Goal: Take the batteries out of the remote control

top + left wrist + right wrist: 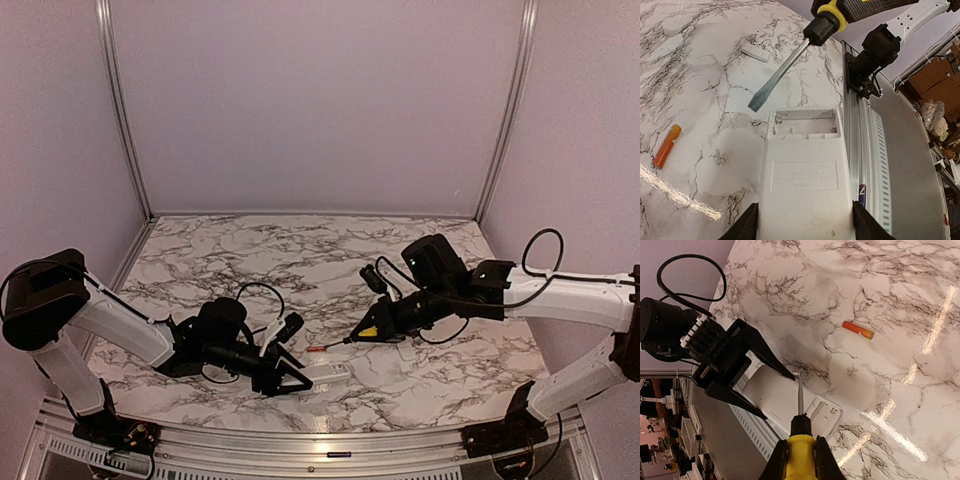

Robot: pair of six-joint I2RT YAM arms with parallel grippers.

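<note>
**Compartment open, one battery out**

The remote control [805, 170] sits near the front edge of the table [700, 75]. The left gripper [805, 206] clamps its long sides, jaws about half open. The cover plate [755, 51] lies apart, and the compartment looks empty, though the view into it is shallow. One battery [667, 145] lies on the marble; I find no second one. The right gripper [801, 460], nearly closed, holds the screwdriver [782, 70], blade near the compartment's corner.

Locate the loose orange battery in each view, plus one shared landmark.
Top external: small orange cylindrical battery, centre frame, just beyond the flat white plastic remote control.
Left wrist: battery at the left edge, mid-height.
Right wrist: battery upper right of centre.
Shared landmark: the remote control, compartment end open.
</note>
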